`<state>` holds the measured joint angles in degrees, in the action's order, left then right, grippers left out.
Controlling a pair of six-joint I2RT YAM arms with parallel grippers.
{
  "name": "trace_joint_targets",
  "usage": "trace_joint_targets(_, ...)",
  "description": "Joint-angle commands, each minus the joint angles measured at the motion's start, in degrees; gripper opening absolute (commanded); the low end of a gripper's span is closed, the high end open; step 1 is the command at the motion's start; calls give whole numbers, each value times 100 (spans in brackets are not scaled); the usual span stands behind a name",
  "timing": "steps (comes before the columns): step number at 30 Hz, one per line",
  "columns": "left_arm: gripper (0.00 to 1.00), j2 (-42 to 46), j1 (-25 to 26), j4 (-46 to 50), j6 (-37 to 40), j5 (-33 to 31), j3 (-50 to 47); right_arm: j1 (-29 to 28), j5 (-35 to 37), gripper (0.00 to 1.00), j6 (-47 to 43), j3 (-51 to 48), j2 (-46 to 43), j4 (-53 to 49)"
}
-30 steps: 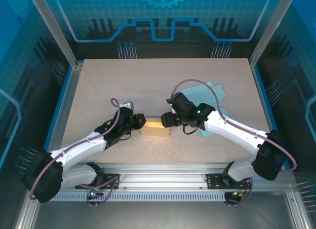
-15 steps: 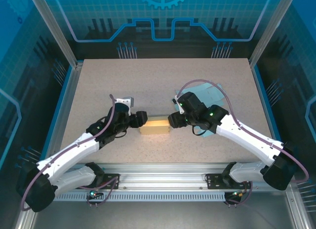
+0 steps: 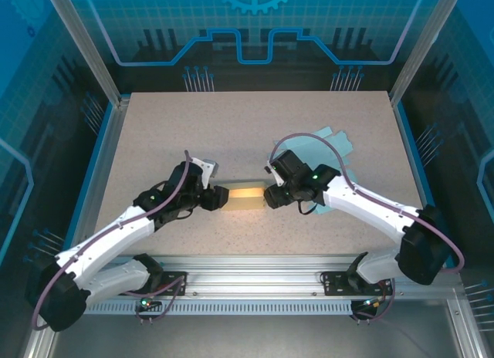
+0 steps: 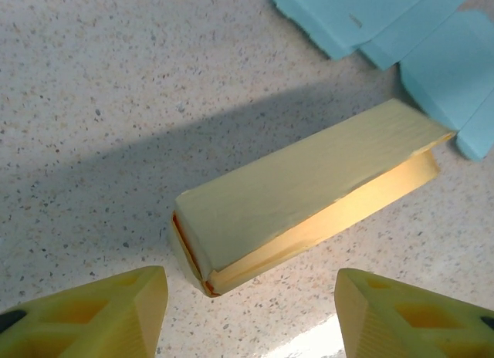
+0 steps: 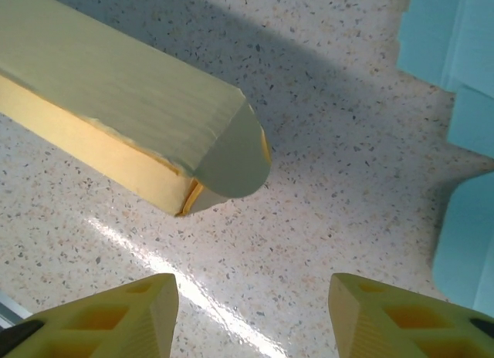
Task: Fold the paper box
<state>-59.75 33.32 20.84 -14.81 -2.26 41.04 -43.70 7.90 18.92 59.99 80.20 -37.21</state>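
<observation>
A long yellow paper box (image 3: pixel 245 197) lies folded on the table between the two arms. In the left wrist view the box (image 4: pixel 309 192) lies just ahead of my left gripper (image 4: pixel 251 315), whose yellow fingers (image 4: pixel 108 315) stand wide apart with nothing between them. The box's left end flap looks tucked in. In the right wrist view the box (image 5: pixel 123 119) shows its rounded end flap, slightly ajar. My right gripper (image 5: pixel 251 315) is open just short of that end. In the top view the left gripper (image 3: pixel 216 197) and the right gripper (image 3: pixel 273 196) flank the box's two ends.
Flat light-blue paper box blanks (image 3: pixel 328 153) lie on the table behind the right arm; the blue paper (image 4: pixel 401 26) and the blue sheets (image 5: pixel 463 103) also show in the wrist views. The table's near edge is a metal rail (image 3: pixel 255 265).
Both grippers have shifted a little and now sit close against the box's ends. The box has stayed in the same place. The right arm has swung so more blue paper shows.
</observation>
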Motion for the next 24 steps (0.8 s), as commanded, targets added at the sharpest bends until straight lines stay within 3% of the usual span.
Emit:
trace_joint_targets(1, 60, -262, -35, -192, 84, -27, -96, 57, -108, 55, -125, -22, 206, 287)
trace_joint_targets(12, 61, -836, -36, -720, -317, -97, -140, 61, 275, 48, -188, 31, 659, 610)
trace_joint_targets(24, 57, -1098, -41, -801, -269, -204, -140, 56, 485, 20, -283, 110, 620, 995)
